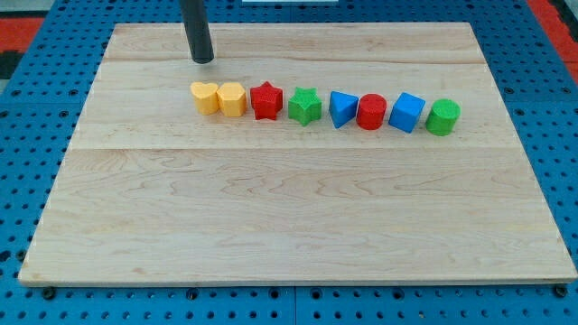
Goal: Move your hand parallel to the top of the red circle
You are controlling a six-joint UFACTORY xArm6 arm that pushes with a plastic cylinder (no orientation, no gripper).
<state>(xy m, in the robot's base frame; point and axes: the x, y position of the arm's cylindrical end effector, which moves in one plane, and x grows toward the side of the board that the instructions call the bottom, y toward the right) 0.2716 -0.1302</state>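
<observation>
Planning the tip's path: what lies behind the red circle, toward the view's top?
Behind the red circle only bare board shows. My tip is left of the view's centre, just behind the yellow blocks. Nothing there is covered.

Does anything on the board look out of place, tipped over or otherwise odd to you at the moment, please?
Nothing stands out. Eight blocks sit in one tidy row, from the yellow heart to the green cylinder, with the red circle among them. My tip rests just behind the row's left end, touching none.

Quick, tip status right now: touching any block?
My tip: no gripper, holding nothing, touching no block; it sits just behind the yellow heart, far to the view's left of the red circle.
</observation>
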